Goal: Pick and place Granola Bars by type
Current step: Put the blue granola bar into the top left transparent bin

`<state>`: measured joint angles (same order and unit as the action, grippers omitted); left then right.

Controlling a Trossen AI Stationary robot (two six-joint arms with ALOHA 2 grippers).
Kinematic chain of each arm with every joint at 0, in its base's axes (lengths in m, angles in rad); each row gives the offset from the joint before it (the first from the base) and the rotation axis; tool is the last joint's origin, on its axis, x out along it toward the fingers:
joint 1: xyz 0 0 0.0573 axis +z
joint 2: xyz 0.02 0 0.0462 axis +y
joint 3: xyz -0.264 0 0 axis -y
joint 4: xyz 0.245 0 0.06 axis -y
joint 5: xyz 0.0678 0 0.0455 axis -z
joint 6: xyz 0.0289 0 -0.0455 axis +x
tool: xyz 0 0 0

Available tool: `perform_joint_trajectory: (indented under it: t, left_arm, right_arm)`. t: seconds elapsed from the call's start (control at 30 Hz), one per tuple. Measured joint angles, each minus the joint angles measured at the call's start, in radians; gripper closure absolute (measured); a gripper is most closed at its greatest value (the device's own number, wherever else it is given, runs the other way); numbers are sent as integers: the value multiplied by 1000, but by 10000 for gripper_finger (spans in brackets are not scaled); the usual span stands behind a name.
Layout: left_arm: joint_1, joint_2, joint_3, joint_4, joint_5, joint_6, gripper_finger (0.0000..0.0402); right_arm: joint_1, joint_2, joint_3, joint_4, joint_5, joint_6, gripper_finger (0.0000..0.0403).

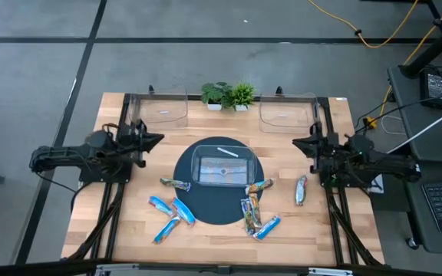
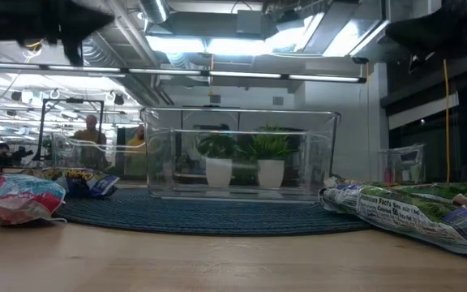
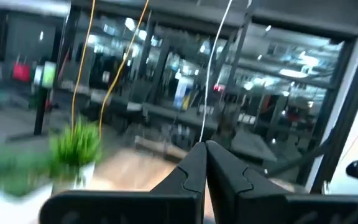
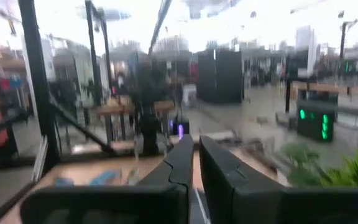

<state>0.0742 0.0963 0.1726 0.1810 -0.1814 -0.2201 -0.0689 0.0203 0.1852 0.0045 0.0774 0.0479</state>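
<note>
Granola bars lie on the table's near half around a dark round mat (image 1: 206, 208). Blue ones (image 1: 183, 212) lie near left, with one more (image 1: 267, 227) near right. Orange-brown multicoloured ones (image 1: 258, 186) lie at the mat's edges, and a grey-silver one (image 1: 301, 190) lies to the right. In the low view a bar (image 2: 412, 212) lies close on the right and another (image 2: 23, 199) on the left. My left gripper (image 1: 156, 139) (image 3: 205, 144) hovers shut left of the mat. My right gripper (image 1: 298, 142) (image 4: 196, 140) hovers shut right of it. Neither touches anything.
A clear bin (image 1: 221, 165) (image 2: 237, 154) stands on the mat with something pale inside. Two more clear bins (image 1: 162, 109) (image 1: 288, 113) stand at the far edge, with two potted plants (image 1: 229, 94) between them. Bare wood lies between the far bins and the mat.
</note>
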Motion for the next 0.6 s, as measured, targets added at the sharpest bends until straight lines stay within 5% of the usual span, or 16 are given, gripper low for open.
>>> perform_joint_trajectory:
  t: [0.17,0.37,0.6]
  left_arm:
    - [0,111,210,-105,9,80,398]
    - [0,345,514,-437,123,77,398]
    - [0,506,709,-677,168,51,398]
  right_arm:
    - [0,104,198,-204,8,28,370]
    - [0,322,445,-413,9,50,370]
    - [0,523,618,-455,9,50,370]
